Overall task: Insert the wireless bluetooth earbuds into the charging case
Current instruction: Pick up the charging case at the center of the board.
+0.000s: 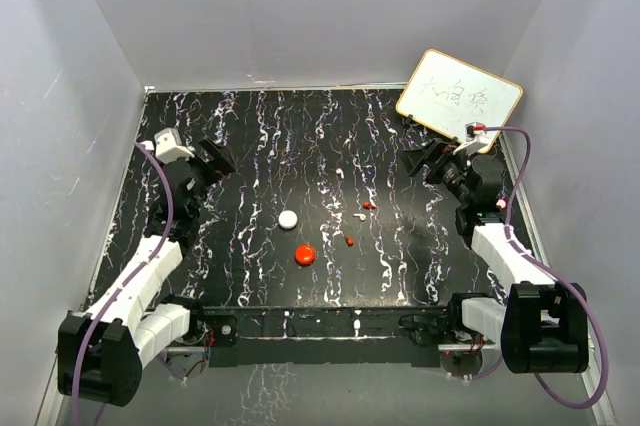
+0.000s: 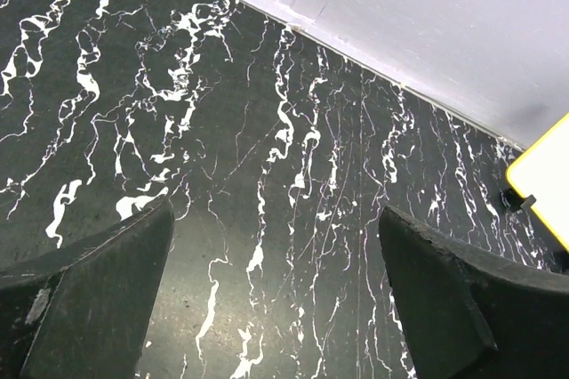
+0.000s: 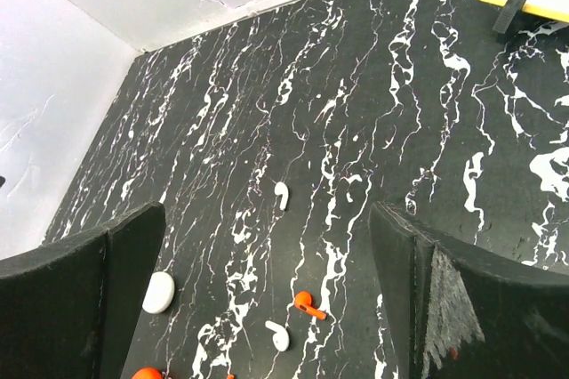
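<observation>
Task not begun: earbuds (image 1: 368,205) lie loose on the table (image 1: 250,136), just right of what look like the white case (image 1: 288,218) and red case (image 1: 305,254), none inserted; left gripper (image 1: 222,158) and right gripper (image 1: 415,163) gape wide, empty, well apart from them.

Your left hand (image 1: 218,156) is hanging over the left side of the black marbled table (image 1: 250,126), its fingers standing apart and gripping nothing. Your right hand (image 1: 418,161) is doing the same on the right side, near a whiteboard (image 1: 460,96) that is leaning in the far right corner. Between the hands, a white puck (image 1: 288,219) and a red puck (image 1: 305,255) are lying near each other. Right of them, the far red earbud (image 1: 368,205) and the near red earbud (image 1: 349,241) are lying apart, with the whitish earbud (image 1: 358,217) between them.
</observation>
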### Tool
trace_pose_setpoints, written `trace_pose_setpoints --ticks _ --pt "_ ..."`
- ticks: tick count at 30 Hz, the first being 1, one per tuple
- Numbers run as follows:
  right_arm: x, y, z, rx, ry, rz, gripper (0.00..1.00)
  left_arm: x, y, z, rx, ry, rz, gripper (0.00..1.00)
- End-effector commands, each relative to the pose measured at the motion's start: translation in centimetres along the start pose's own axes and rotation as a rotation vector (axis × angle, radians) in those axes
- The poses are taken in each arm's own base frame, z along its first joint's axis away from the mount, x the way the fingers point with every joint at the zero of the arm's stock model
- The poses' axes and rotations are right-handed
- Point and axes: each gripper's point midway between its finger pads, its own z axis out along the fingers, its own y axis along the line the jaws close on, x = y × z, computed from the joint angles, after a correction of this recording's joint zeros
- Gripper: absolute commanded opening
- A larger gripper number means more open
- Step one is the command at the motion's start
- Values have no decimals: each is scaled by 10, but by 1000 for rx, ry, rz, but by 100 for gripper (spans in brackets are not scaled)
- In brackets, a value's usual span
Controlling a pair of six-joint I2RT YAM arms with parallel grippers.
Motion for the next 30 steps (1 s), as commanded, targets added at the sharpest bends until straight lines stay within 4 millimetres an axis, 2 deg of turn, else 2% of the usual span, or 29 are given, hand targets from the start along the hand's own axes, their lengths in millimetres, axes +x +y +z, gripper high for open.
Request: trace_pose_setpoints --ticks 1,12,15,17,20,24,27,30 --pt "-23 15 2 -38 -53 -2 98 -18 -13 -7 64 -63 -11 99" --pt "-28 0 2 57 -18 -82 98 7 -31 0 134 99 6 99" --pt "-18 7 7 44 49 -107 98 19 -40 2 189 165 33 99" --pt "-1 22 18 27 113 -148 98 32 -45 1 217 223 34 99" --pt "42 56 39 -35 247 -208 98 53 -45 -3 199 291 54 99" --pt "91 92 58 -154 400 -168 98 76 -45 -18 207 352 44 99" --pt "127 116 66 -250 491 -131 96 83 -43 -28 206 365 23 99" --pt "160 137 72 -320 586 -138 93 82 -34 -32 165 361 35 99"
